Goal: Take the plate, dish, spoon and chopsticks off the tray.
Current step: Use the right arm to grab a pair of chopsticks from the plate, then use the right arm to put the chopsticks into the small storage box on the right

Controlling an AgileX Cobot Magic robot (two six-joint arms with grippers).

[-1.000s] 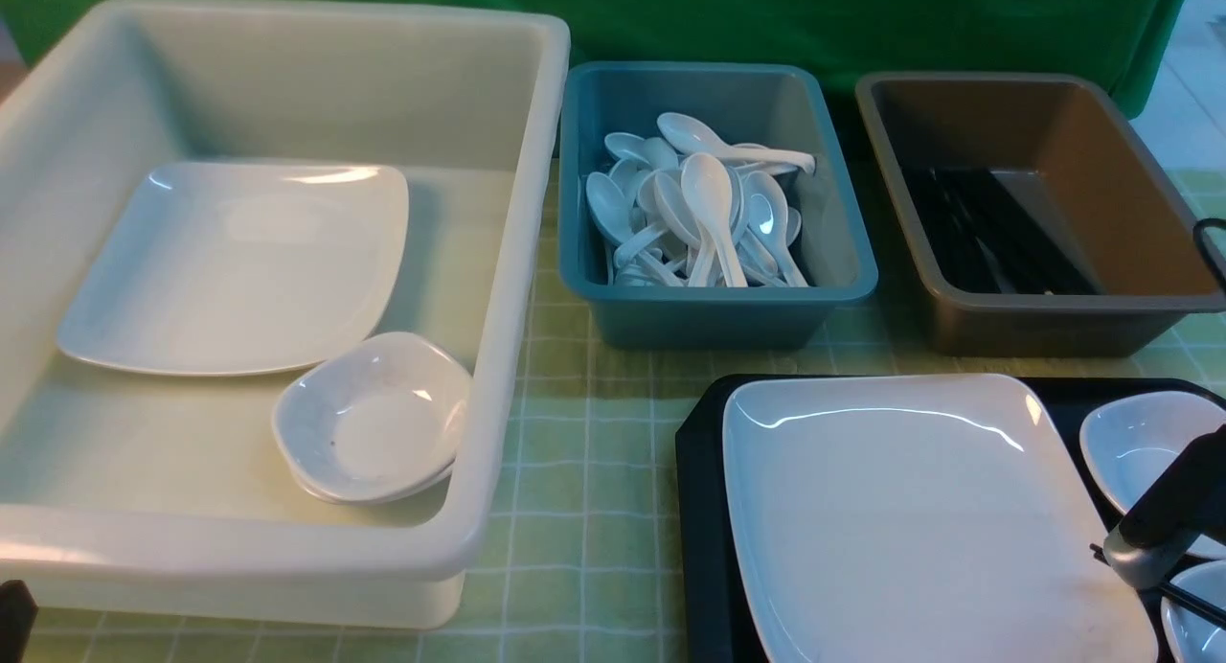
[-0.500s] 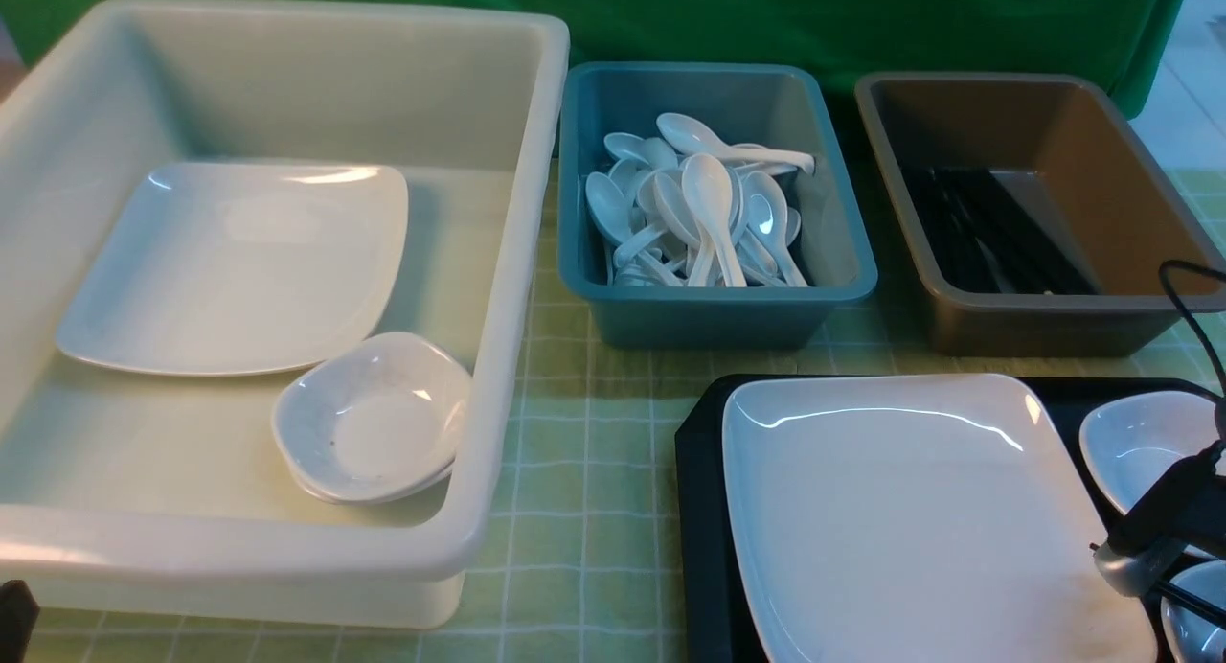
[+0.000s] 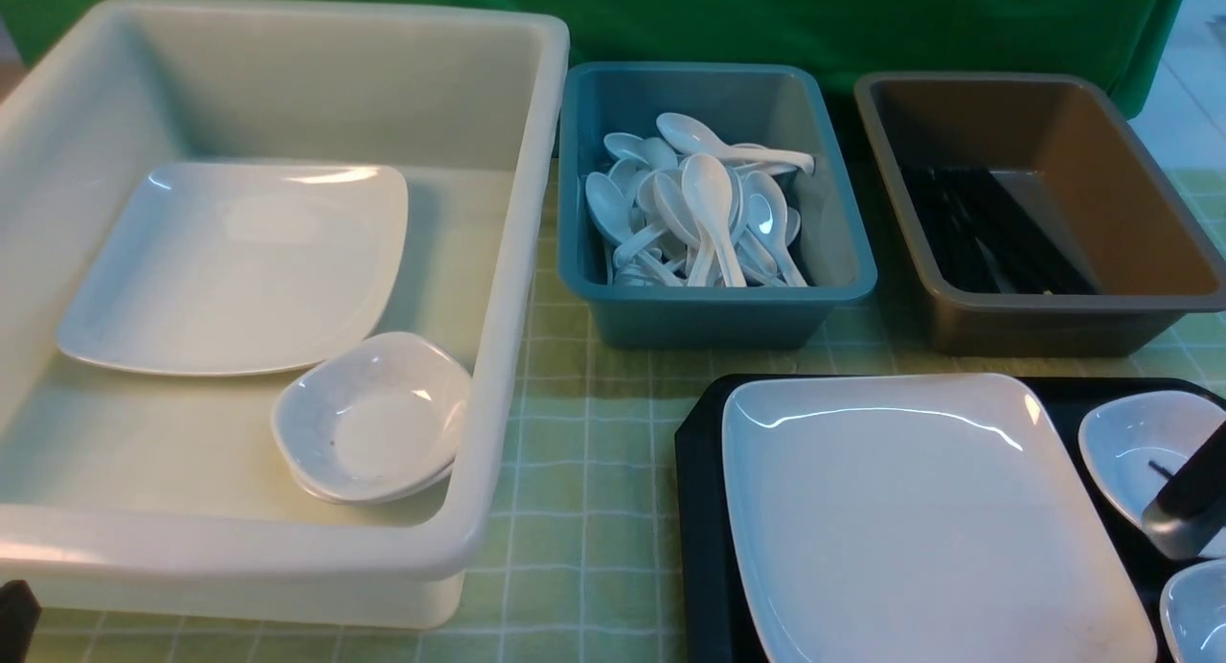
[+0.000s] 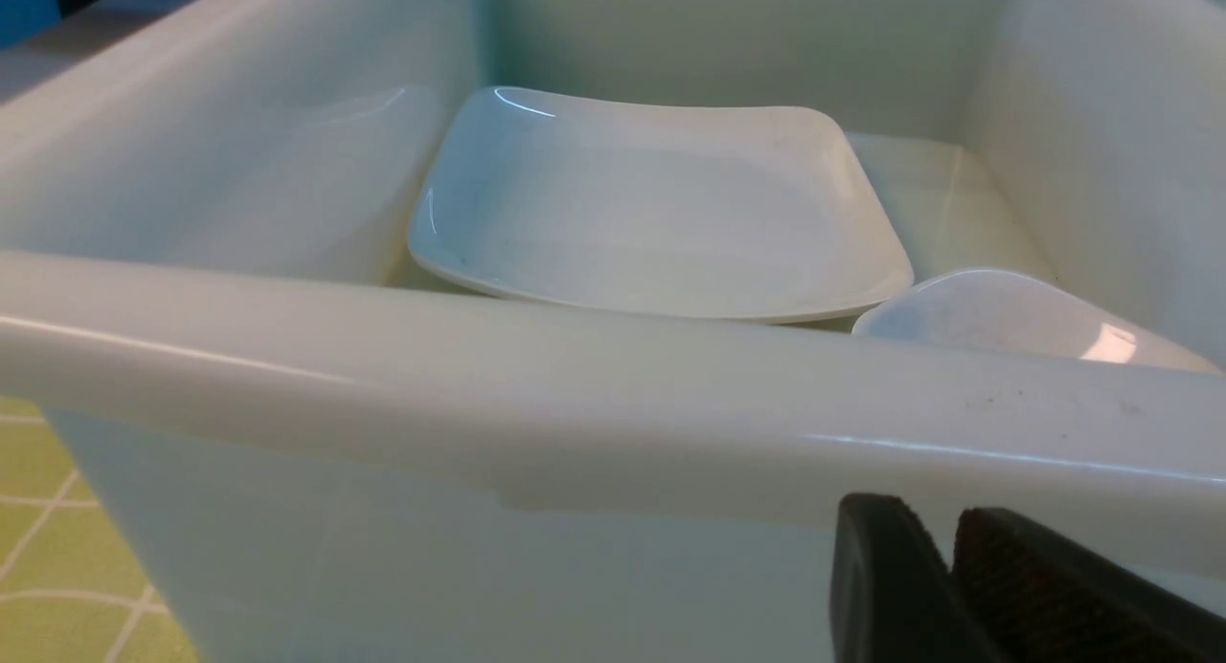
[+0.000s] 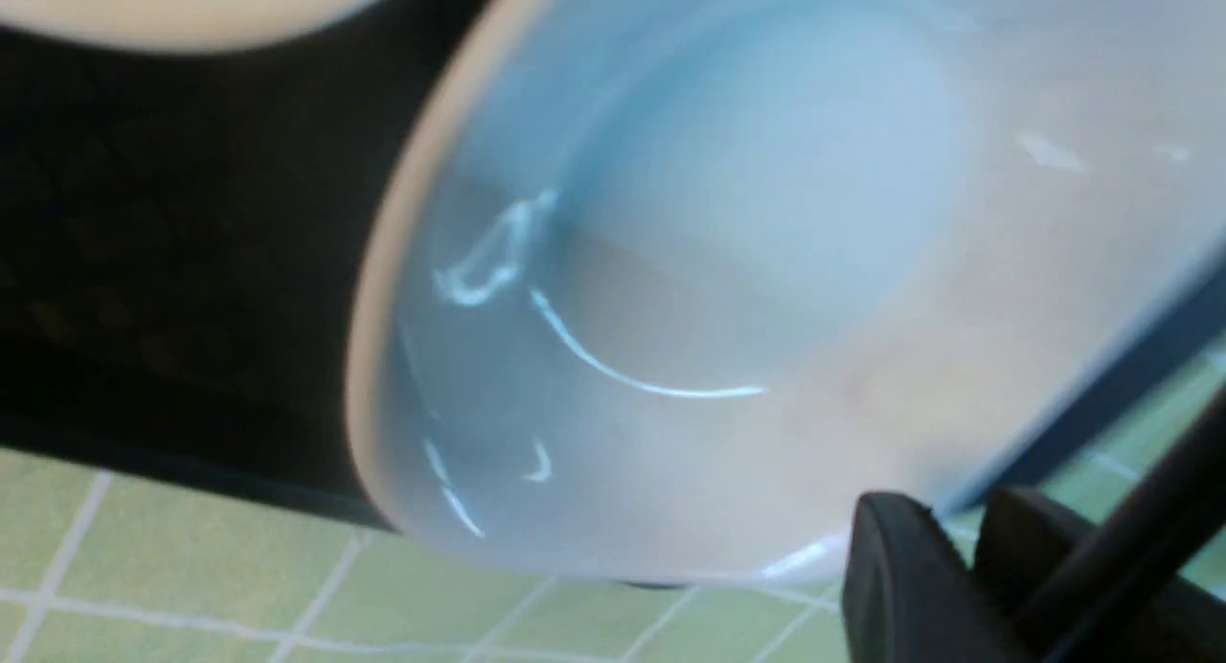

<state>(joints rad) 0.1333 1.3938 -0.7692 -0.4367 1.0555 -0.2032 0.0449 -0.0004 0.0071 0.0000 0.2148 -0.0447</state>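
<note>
The large white plate (image 3: 919, 510) lies on the black tray (image 3: 699, 510) at the front right. A small white dish (image 3: 1130, 443) sits right of it, and a second small dish (image 3: 1192, 610) is at the frame's corner. My right gripper (image 3: 1183, 519) hangs over the upper dish, shut on the black chopsticks (image 3: 1160, 469), whose tip pokes out above that dish. In the right wrist view the gripper (image 5: 943, 524) holds the chopsticks (image 5: 1159, 491) over the dish (image 5: 718, 261). My left gripper (image 4: 934, 529) is shut and empty, low in front of the white tub. The tray's spoon is not in view.
A big white tub (image 3: 517, 261) at the left holds a plate (image 3: 239, 261) and stacked small dishes (image 3: 374, 419). A teal tub (image 3: 718, 308) holds several spoons (image 3: 704, 213). A brown tub (image 3: 1054, 308) holds black chopsticks (image 3: 996, 232).
My right gripper has moved only a little and is still by the dishes. The left arm has not moved.
</note>
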